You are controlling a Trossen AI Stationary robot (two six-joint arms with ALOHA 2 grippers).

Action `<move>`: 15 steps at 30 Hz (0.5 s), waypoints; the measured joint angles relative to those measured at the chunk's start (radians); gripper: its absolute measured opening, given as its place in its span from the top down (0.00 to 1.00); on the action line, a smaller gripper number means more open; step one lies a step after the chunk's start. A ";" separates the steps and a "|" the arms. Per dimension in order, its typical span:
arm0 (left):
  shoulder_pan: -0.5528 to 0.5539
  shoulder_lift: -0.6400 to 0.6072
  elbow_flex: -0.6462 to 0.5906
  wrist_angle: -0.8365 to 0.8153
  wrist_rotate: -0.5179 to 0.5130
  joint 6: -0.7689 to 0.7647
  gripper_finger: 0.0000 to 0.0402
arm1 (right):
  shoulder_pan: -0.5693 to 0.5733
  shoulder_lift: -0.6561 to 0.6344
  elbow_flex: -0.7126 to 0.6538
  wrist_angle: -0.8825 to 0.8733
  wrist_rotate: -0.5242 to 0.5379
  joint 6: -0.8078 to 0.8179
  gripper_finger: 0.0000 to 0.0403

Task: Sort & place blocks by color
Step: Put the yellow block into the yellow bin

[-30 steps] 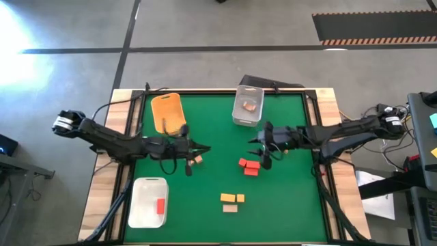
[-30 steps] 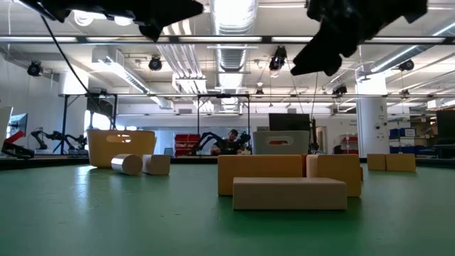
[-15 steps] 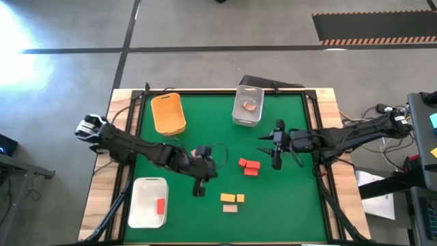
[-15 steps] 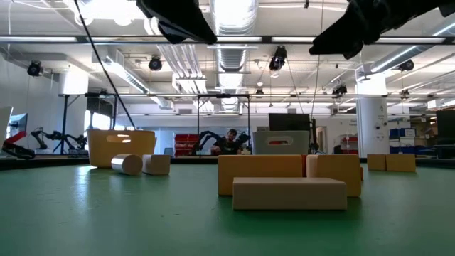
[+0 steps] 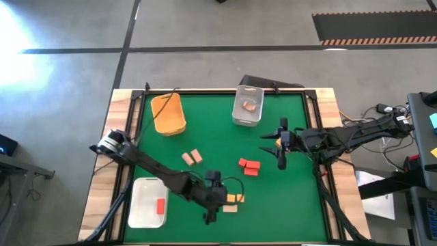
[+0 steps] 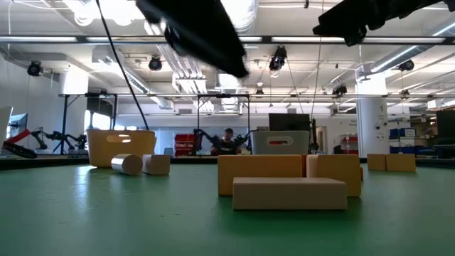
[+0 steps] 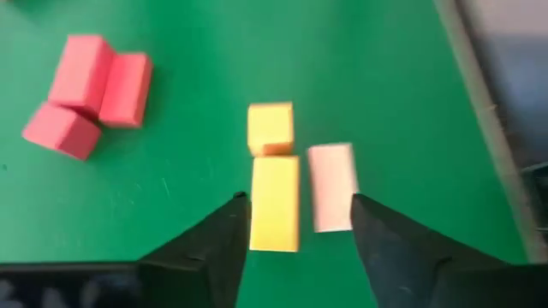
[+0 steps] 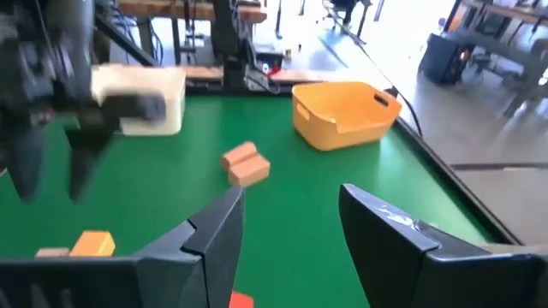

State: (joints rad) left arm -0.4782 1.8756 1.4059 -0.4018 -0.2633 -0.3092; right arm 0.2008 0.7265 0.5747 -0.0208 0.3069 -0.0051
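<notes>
The left gripper (image 7: 295, 224) is hovering with jaws released over the yellow blocks (image 7: 274, 201) at the tabletop's (image 5: 205, 123) six o'clock edge; it should be straddling one yellow block only, avoiding the nearby tan block (image 7: 330, 186). The right gripper (image 5: 281, 145) is waiting at three o'clock, jaws parted and empty. No readable writing is showing.

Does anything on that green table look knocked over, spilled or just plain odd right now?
Nothing looks spilled or broken. The one oddity is sorting: the white bin holds a red block, while three more red blocks lie loose mid-table, and two tan wooden blocks sit askew near the orange bin. The left gripper hovers over the yellow blocks.
</notes>
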 joint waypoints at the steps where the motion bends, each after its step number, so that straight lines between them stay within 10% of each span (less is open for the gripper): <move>1: 0.000 0.021 0.003 0.000 -0.001 0.000 0.49 | 0.000 0.002 0.000 0.010 0.000 -0.014 0.55; 15: 0.029 0.079 -0.050 0.190 0.021 -0.025 0.44 | 0.000 0.001 0.000 0.064 0.001 -0.119 0.55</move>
State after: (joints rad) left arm -0.4497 1.9543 1.3562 -0.2116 -0.2424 -0.3344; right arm 0.2005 0.7277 0.5751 0.0429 0.3077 -0.1244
